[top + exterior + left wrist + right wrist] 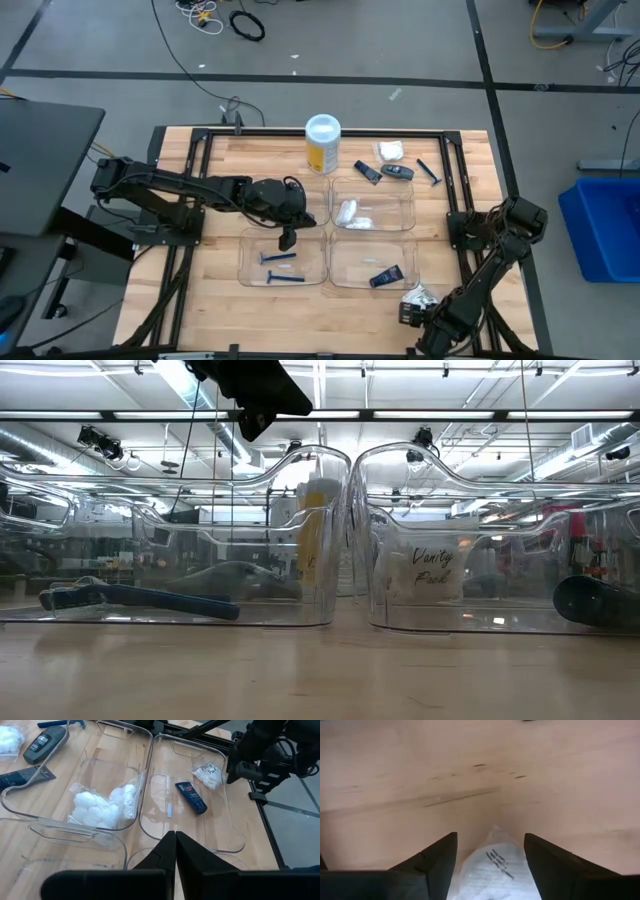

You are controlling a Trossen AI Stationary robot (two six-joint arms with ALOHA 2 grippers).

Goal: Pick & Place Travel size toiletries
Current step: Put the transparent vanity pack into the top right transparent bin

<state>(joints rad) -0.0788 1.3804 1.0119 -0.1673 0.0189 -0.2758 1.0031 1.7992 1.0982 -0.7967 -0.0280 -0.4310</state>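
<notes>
My left gripper [288, 238] [175, 842] is shut and hovers over the near-left clear tray [250, 268], where two blue razors [285, 279] [140, 598] lie flat. A dark blue tube [386, 276] [191, 797] lies in the near-right tray. A white packet [350, 212] [100, 810] lies in the far-right tray. On the far table lie a grey stick [397, 172], a dark tube [367, 172], a white packet [390, 151] and a razor [430, 172]. My right gripper [412, 308] [490, 860] is at the near right edge, part open at a crinkly packet [421, 296]. My right gripper has the white crinkly packet between its two open fingers [442, 855], which point down at the wood. The packet's printed end [495, 857] shows between them. In the left wrist view the packet [207, 772] sticks out beside the near-right tray.
A tall yellow canister with a white lid [322, 145] stands at the far edge beside the far-right tray [408, 205]. A black frame [200, 180] runs round the wooden table. Bare wood lies along the near edge [300, 320].
</notes>
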